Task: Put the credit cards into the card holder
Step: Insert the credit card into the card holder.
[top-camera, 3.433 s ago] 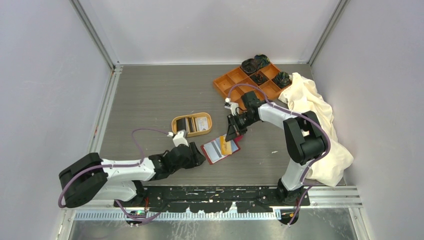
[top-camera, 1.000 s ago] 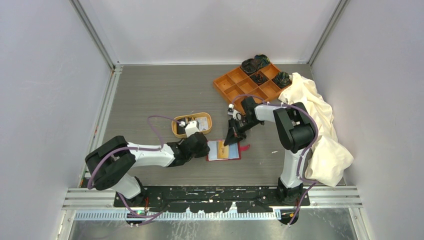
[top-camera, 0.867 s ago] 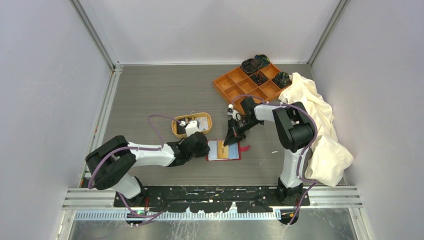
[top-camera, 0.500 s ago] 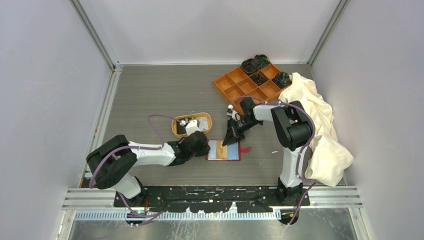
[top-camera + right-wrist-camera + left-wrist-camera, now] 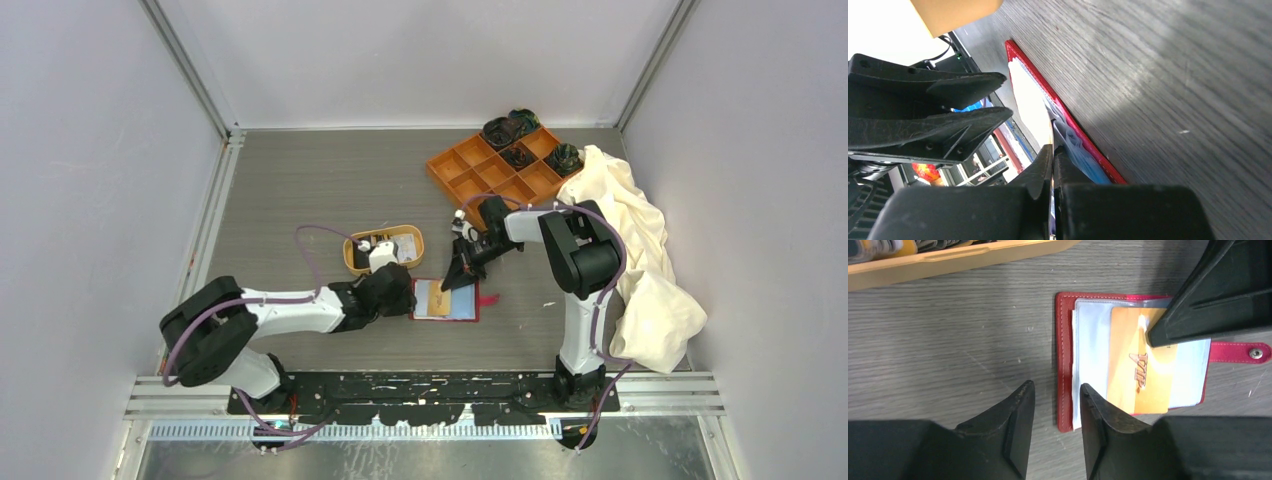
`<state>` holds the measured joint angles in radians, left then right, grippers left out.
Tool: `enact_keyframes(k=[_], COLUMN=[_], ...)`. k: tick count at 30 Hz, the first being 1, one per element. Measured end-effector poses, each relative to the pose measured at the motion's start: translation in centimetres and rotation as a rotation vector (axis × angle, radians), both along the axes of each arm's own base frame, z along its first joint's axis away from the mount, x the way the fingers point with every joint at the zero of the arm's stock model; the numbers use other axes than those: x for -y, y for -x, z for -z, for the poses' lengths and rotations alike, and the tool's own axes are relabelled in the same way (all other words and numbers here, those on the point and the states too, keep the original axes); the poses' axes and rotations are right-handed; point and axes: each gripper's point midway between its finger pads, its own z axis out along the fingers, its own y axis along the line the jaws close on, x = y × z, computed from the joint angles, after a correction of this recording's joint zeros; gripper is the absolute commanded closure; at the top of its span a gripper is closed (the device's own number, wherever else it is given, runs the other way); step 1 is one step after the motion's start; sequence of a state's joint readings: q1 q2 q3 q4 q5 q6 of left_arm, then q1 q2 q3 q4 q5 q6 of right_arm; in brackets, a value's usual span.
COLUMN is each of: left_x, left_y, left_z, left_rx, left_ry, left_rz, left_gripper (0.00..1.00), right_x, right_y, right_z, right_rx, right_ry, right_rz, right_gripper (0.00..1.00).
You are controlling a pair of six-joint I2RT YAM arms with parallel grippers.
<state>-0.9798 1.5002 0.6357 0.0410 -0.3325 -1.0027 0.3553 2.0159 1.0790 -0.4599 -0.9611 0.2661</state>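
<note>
Now the right hand point(image 5: 1052, 152) pinches the gold card point(image 5: 1140, 365) on the open card holder point(image 5: 1064, 360) — left hand point(image 5: 1055, 405) slightly spread.

Card holder point(image 5: 458, 306) hemmed by left claw point(image 5: 409, 299), right claw point(image 5: 448, 285), tan dish point(image 5: 384, 266) just beyond.

On my screens: the card holder point(image 5: 1065, 360) shows red with paler stitching, its sleeves a milky blue-grey, its tab point(image 5: 1230, 351) red with a silver snap point(image 5: 1255, 353). The gold card point(image 5: 1140, 367) runs tan to orange, lettered "VIP" in rust. I read the left gripper point(image 5: 1055, 390) and right gripper point(image 5: 1053, 149) as matt black. The dish point(image 5: 973, 257) is yellow-tan, the tray point(image 5: 480, 166) orange, the cloth point(image 5: 645, 250) cream, the table point(image 5: 948, 340) grey with a fine wood grain.
</note>
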Motion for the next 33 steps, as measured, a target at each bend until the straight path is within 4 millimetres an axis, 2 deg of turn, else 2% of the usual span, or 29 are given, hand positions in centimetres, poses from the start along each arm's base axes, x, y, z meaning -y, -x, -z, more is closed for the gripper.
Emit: enact_keyframes(k=[3, 7, 9, 15, 18, 22, 25, 29, 33], left_x=[-1.0, -0.3, 0.3, 2.8, 3.2, 3.2, 3.8, 6.3, 9.0], left_y=[0.8, 1.8, 2.4, 4.0, 4.7, 4.7, 4.8, 5.2, 6.6], left_z=[-1.1, -4.1, -5.4, -7.1, -6.9, -5.4, -5.1, -6.3, -8.3], left_rx=[0.007, 0.065, 0.091, 0.141, 0.15, 0.106, 0.066, 0.055, 0.105], left_ry=[-0.038, 0.027, 0.075, 0.267, 0.382, 0.454, 0.471, 0.442, 0.341], left_rz=[0.053, 0.17, 0.231, 0.356, 0.367, 0.347, 0.356, 0.416, 0.488], left_gripper=[0.57, 0.56, 0.53, 0.11, 0.12, 0.2, 0.26, 0.26, 0.26], right_x=[-0.1, -0.1, -0.1, -0.1, -0.1, -0.1, -0.1, -0.1, -0.1], right_y=[0.0, 0.0, 0.0, 0.0, 0.0, 0.0, 0.0, 0.0, 0.0], right_z=[0.0, 0.0, 0.0, 0.0, 0.0, 0.0, 0.0, 0.0, 0.0], right_rx=[0.003, 0.003, 0.004, 0.004, 0.004, 0.004, 0.004, 0.004, 0.004], right_ry=[-0.003, -0.003, -0.003, -0.003, -0.003, -0.003, -0.004, -0.004, -0.004], right_rz=[-0.002, -0.002, -0.002, -0.002, -0.002, -0.002, -0.003, -0.003, -0.003], right_gripper=[0.96, 0.95, 0.95, 0.95, 0.95, 0.95, 0.95, 0.95, 0.95])
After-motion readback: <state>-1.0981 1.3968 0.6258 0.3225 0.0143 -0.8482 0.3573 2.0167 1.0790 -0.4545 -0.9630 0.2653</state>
